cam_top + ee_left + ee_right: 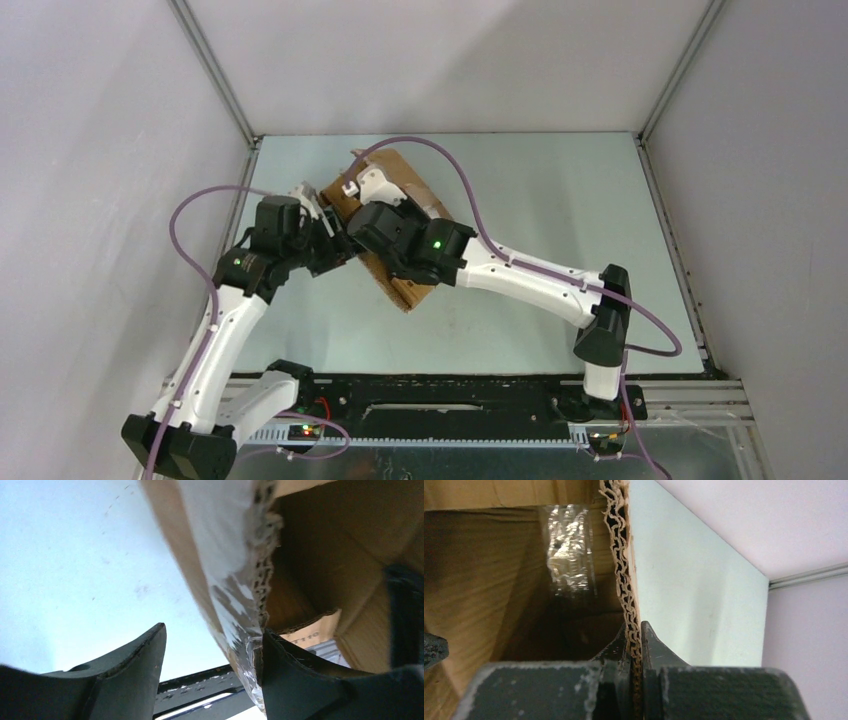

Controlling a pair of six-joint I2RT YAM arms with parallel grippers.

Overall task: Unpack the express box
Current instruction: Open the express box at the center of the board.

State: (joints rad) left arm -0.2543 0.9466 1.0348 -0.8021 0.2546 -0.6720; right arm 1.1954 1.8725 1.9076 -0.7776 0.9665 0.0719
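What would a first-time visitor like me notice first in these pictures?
The brown cardboard express box, lying open towards the back left of the pale table. The right gripper is clamped shut on its corrugated wall edge, while the left gripper straddles a wall with torn tape, jaws open.

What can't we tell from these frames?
1. Top external: most of the express box, covered by the left arm and right arm.
2. Right wrist: box interior beyond the right gripper, shut on the wall edge, too dark to show contents.
3. Left wrist: printed cardboard piece inside, half hidden, text unreadable; whether the open left gripper, astride the wall, touches it.
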